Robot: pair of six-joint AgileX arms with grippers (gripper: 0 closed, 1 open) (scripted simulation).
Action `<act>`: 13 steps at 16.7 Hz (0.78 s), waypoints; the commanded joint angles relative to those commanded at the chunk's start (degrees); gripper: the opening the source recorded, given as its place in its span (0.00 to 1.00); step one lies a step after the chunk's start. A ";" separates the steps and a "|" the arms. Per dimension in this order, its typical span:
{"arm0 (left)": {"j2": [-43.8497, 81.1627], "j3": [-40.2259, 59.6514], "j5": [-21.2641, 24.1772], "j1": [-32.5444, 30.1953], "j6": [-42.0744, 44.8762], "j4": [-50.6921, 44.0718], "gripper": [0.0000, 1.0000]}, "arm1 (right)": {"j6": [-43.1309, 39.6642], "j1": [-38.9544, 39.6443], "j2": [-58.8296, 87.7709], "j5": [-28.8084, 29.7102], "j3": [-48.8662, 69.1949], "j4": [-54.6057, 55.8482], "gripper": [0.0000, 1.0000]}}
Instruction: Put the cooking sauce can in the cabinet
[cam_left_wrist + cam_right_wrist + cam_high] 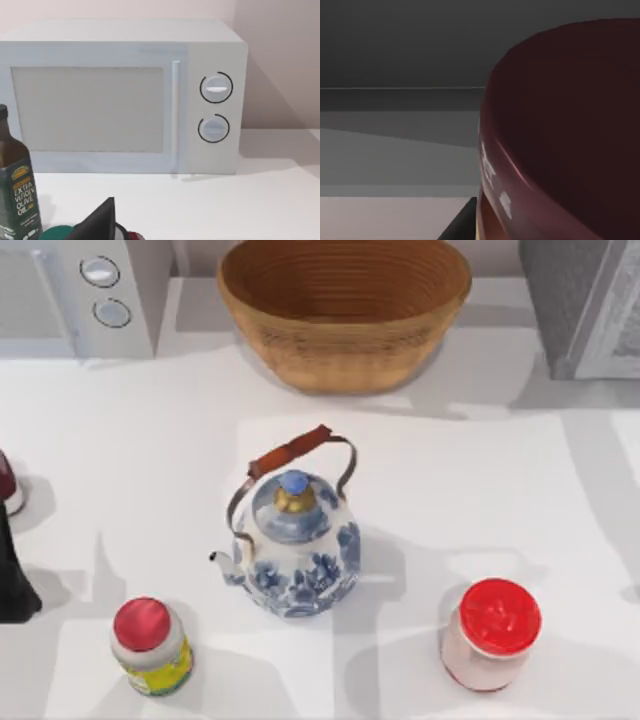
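right hand: against the cooking sauce can (560, 135), maroon lid huge before its wrist camera, grip state cannot tell | can: just before grey cabinet (400, 55) surfaces | cabinet (590, 305): right of basket (345, 310) | left hand (15, 570): parked at desk (500, 490) left edge, left of teapot (295, 550), fingers unclear

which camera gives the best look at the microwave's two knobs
The left wrist view: it faces the microwave head-on, with both knobs fully in sight beside the door. The top view catches the knobs from above at the table's far left corner.
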 joint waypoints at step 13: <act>0.00 0.00 0.00 0.00 0.00 0.00 1.00 | -0.71 1.14 14.65 3.02 20.15 -5.03 0.00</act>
